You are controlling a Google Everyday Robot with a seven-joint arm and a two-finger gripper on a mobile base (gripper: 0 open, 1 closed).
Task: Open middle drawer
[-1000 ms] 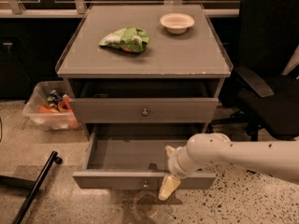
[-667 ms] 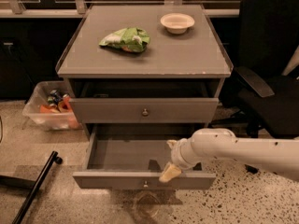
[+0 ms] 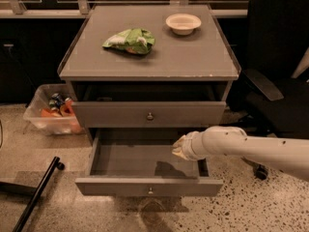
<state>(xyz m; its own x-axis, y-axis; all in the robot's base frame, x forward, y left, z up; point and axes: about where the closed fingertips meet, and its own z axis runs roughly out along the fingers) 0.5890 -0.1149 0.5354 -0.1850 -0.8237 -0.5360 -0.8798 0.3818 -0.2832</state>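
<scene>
The middle drawer [image 3: 130, 159] of the grey cabinet is pulled far out, and its plain grey inside is empty. Its front [image 3: 111, 186] faces me with a small round metal knob [image 3: 150, 191] at centre. My gripper [image 3: 179, 148] comes in from the right on a white arm [image 3: 251, 146]. It hangs over the right part of the drawer's inside, above the floor of the drawer and behind its front, apart from the knob. The drawer above [image 3: 116, 115] has its own knob [image 3: 150, 116] and a dark gap over its front. Only the floor is under the open drawer.
On the cabinet top [image 3: 193, 57] lie a green chip bag [image 3: 129, 40] and a white bowl [image 3: 183, 23]. A black office chair [image 3: 280, 81] stands close on the right. A clear plastic bin [image 3: 50, 112] and a black pole [image 3: 36, 195] are on the floor at left.
My gripper has risen from the open drawer's front edge and moved back over its inside. The drawer has stayed pulled out.
</scene>
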